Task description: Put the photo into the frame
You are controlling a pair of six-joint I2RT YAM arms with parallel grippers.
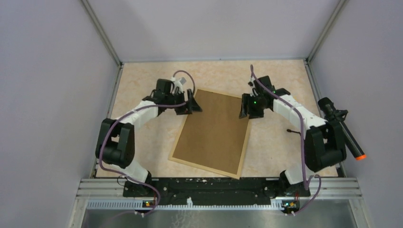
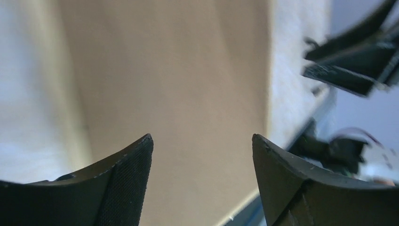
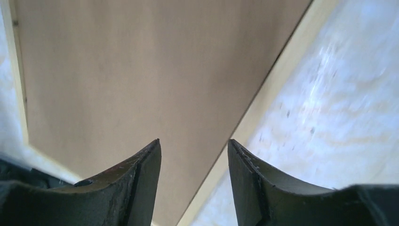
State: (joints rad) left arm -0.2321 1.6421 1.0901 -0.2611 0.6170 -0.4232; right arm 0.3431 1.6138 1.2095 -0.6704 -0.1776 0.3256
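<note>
**Frame Lay Back-Up on the Table, Both Grippers at Its Far Corners**

The frame (image 1: pixel 204 166) lay flat on the mottled beige table (image 1: pixel 285 80), turned a little askew, its back facing up. A plain brown backing board (image 1: pixel 214 130) filled it from rim to rim, with the light wood showing only as a thin border. The photo showed in no view, and whether it sat under the board could not be told.

From above, the left gripper (image 1: pixel 194 105) stood at the frame's far left corner and the right gripper (image 1: pixel 244 110) at its far right corner. That view did not show how far either pair of fingers was parted.

The wrist cameras did. In the left wrist view the jaws stood wide, nothing between them, with the board filling the gap beneath. Blurred black parts of the other arm (image 2: pixel 348 66) showed at the upper right. In the right wrist view the jaws were parted more narrowly and held nothing. They hung over the frame's wooden side rail, which ran slantwise under them with board on one side and bare table on the other.

Only the overhead view showed a black rod with an orange tip (image 1: pixel 343 135) beside the right arm.
</note>
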